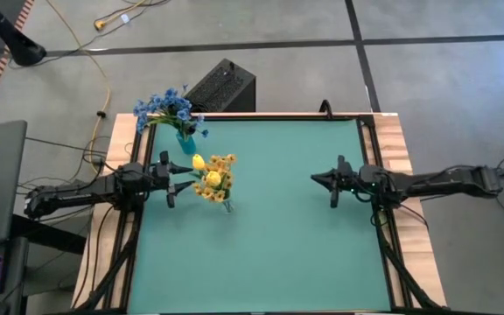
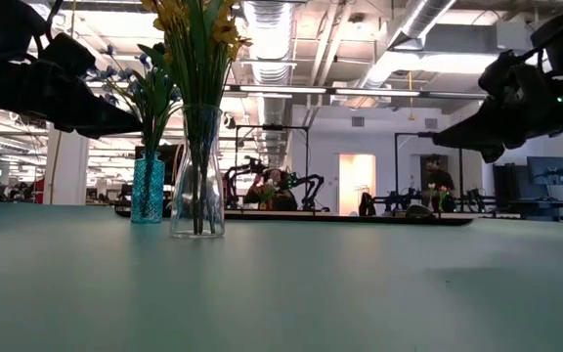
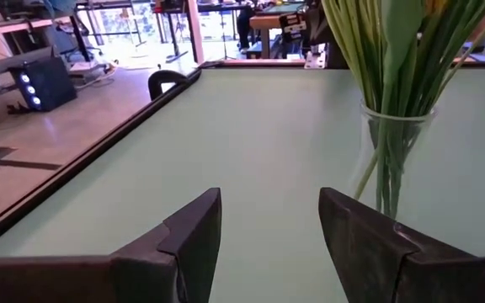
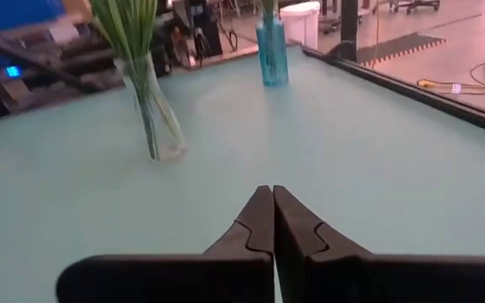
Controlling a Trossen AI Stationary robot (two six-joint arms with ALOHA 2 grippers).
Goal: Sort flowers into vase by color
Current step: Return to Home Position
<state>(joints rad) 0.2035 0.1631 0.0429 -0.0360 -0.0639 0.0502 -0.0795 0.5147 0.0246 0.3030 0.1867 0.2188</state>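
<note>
Yellow flowers stand with their green stalks in a clear glass vase, whose base rests on the green table. Blue flowers stand in a blue vase near the table's far left corner. My left gripper hovers open above the table, just left of the clear vase, touching nothing. My right gripper hovers shut over the table's right half, pointing left toward the clear vase and the blue vase.
A black box sits on the floor beyond the table's far edge. The green table surface stretches between the two arms and toward the near edge. A raised dark rim borders the table. Lab benches and equipment fill the room behind.
</note>
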